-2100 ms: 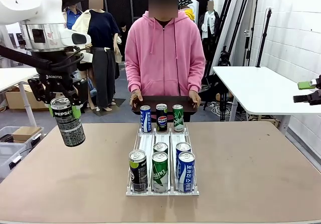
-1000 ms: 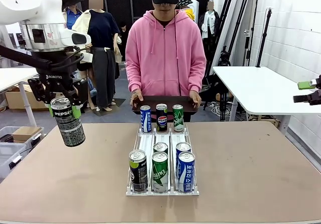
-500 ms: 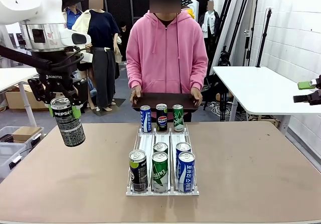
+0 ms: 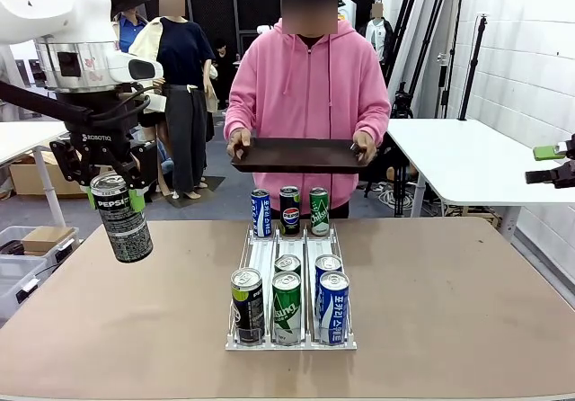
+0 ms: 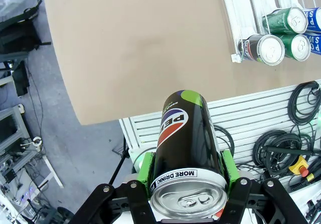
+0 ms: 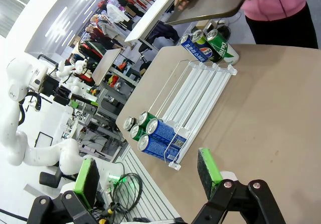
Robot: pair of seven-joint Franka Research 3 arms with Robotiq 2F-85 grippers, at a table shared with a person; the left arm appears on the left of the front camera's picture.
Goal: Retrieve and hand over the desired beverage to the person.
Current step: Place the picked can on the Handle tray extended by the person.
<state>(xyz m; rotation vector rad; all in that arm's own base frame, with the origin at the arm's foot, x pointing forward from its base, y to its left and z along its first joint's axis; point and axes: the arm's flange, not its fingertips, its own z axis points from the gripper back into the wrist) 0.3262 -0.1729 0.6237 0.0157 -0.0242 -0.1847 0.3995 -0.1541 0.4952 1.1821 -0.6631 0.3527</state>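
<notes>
**Pepsi can in the left tool, person holding a tray at the far edge**

The left tool [image 4: 115,200] is clamped on a black can [image 4: 122,228], its green pads pressing either side just under the rim. The can hangs in the air by the table's [image 4: 467,320] left edge, a little tilted. It reads "PEPSI" in white on its side, and the left wrist view shows "MORE DRINK" on a white band near its top.

The right tool [image 6: 148,176] has its fingers wide apart with nothing between them. In the front view it sits off the table's right edge.

A white rack [image 4: 289,344] runs from the table's middle toward the far edge.
- **Far end:** three upright cans, a blue one [image 4: 260,212], a black one with the Pepsi roundel [image 4: 289,209] and a green one [image 4: 319,210].
- **Near end:** a black can with a green top [image 4: 247,304], a green can [image 4: 287,307] and a blue can with Korean lettering [image 4: 333,307], probably Pocari Sweat. Two more cans stand close behind these.

The person [image 4: 305,77] in a pink hooded sweatshirt stands beyond the far edge. Both hands hold a dark tray [image 4: 298,155] level, above the rack's far cans and clear of them.
</notes>
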